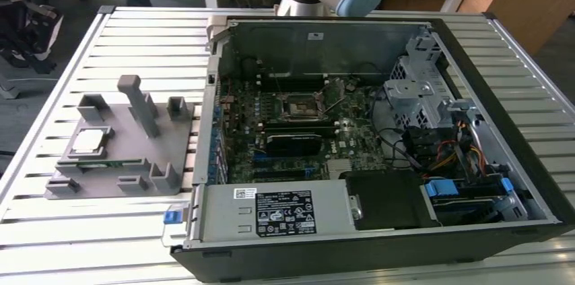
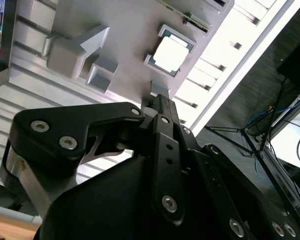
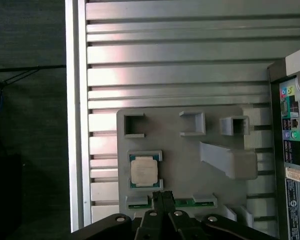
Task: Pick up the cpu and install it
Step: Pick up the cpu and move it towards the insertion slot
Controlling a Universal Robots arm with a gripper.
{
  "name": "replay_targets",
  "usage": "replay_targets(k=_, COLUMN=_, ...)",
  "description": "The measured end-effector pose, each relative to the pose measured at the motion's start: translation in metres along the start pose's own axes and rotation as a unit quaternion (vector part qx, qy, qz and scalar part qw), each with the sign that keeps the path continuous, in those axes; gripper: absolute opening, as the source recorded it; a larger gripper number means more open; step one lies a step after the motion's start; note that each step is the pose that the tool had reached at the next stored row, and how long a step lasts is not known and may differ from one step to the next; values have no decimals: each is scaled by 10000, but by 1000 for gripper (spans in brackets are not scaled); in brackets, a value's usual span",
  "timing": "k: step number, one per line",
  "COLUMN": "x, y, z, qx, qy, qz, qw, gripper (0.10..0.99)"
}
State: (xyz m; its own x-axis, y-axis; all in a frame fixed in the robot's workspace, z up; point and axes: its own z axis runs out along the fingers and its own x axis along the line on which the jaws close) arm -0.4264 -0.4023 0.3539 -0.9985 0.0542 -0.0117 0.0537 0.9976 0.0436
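The cpu [image 1: 88, 140], a small silvery square chip, lies flat in a shallow holder on the grey fixture [image 1: 134, 164], at the exterior view's left, beside the open computer case. Both wrist views look down on the cpu [image 3: 143, 170] [image 2: 169, 52] from well above. My gripper [image 3: 163, 196] [image 2: 157, 99] hangs over the fixture with its black fingers pressed together and nothing between them, clear of the chip. The motherboard's black socket frame [image 1: 299, 105] sits in the middle of the case.
A green memory stick [image 3: 185, 202] lies in a slot of the fixture next to the cpu. Grey posts [image 1: 139, 103] rise from the fixture. The case walls [image 1: 211, 96], drive cage [image 1: 418, 83] and cables [image 1: 449, 157] surround the motherboard. The slatted table [image 3: 180, 50] ends near the fixture.
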Motion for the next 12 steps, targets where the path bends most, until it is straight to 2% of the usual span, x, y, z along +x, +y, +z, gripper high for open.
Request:
replay_targets(k=1, x=43, y=-15, z=36, qx=0, qy=2, qz=-5, qw=10000, gripper=106)
replay_targets(k=3, x=77, y=-28, z=70, qx=0, qy=4, qz=-11, qw=10000, gripper=106)
replay_targets(k=8, x=98, y=-36, z=160, qx=0, qy=14, qz=-26, qw=10000, gripper=114)
replay_targets(k=9, x=99, y=-37, z=178, qx=1, qy=19, qz=-28, qw=10000, gripper=169)
replay_targets(k=10, x=99, y=-39, z=196, qx=1, qy=22, qz=-35, qw=10000, gripper=169)
replay_targets(k=12, x=99, y=-45, z=234, qx=0, qy=29, qz=-80, qw=10000, gripper=290)
